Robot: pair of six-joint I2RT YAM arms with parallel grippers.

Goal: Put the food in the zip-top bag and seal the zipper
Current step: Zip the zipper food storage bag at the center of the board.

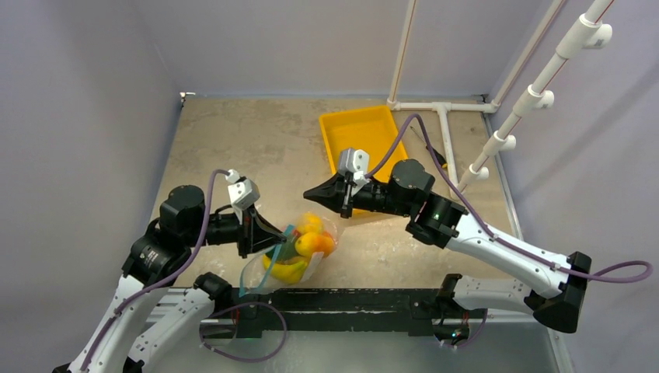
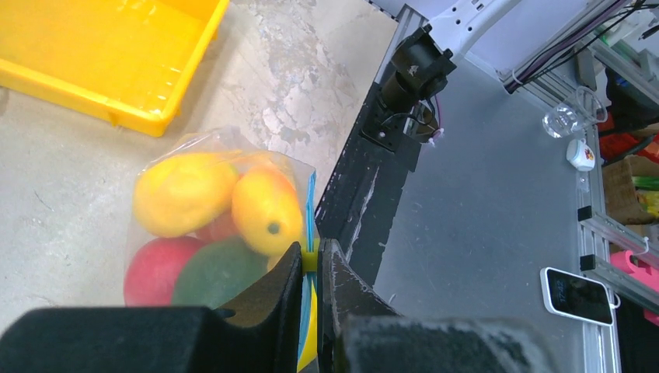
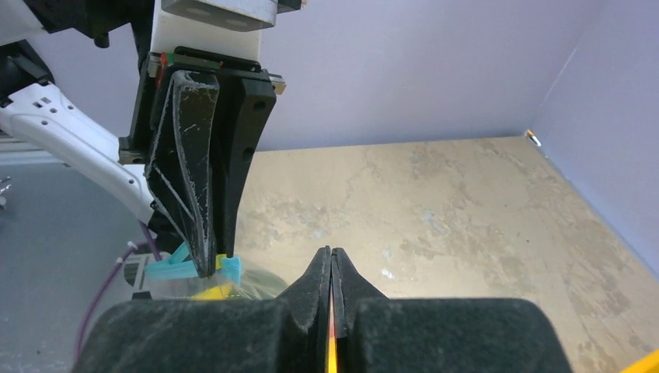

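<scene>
The zip-top bag (image 1: 311, 250) lies clear and floppy near the table's front edge, between the two arms. The food shows inside it: an orange mango (image 2: 185, 193), a yellow-orange fruit (image 2: 266, 208), a red apple (image 2: 155, 268) and a green avocado (image 2: 221, 272). My left gripper (image 1: 284, 236) (image 2: 311, 252) is shut on the teal zipper (image 2: 311, 202) at the bag's mouth, with a small yellow tab pinched between the tips. The right gripper (image 1: 305, 193) (image 3: 332, 252) hangs shut and empty just above and behind the bag. The zipper (image 3: 172, 270) shows in the right wrist view too.
A yellow tray (image 1: 365, 132) sits behind the right gripper at the back of the table. White pipe framing (image 1: 444, 109) stands at the back right. A black rail (image 1: 350, 299) runs along the front edge beside the bag.
</scene>
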